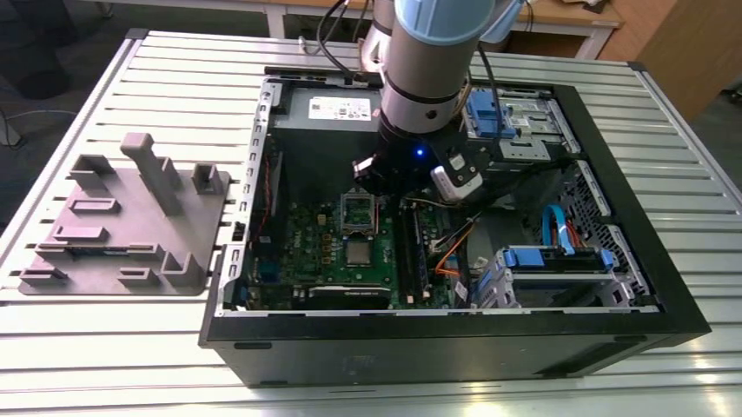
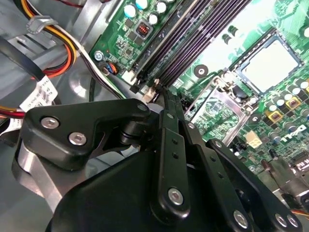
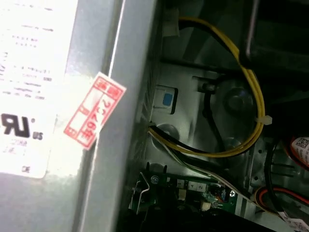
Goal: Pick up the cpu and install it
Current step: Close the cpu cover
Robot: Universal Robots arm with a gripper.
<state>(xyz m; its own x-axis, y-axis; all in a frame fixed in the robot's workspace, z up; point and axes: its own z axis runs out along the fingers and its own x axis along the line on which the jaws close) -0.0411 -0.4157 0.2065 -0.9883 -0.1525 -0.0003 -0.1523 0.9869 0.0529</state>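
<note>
exterior: high, angled down | wrist views: close inside computer case (image 1: 649,287)

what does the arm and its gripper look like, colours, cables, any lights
The arm is a thick silver-grey tube with a pale blue joint cap at the top and a black wrist section showing a small blue light. Black cables run down beside it. The gripper is matte black, built of flat linkage bars joined by silver screws and pins.
</note>
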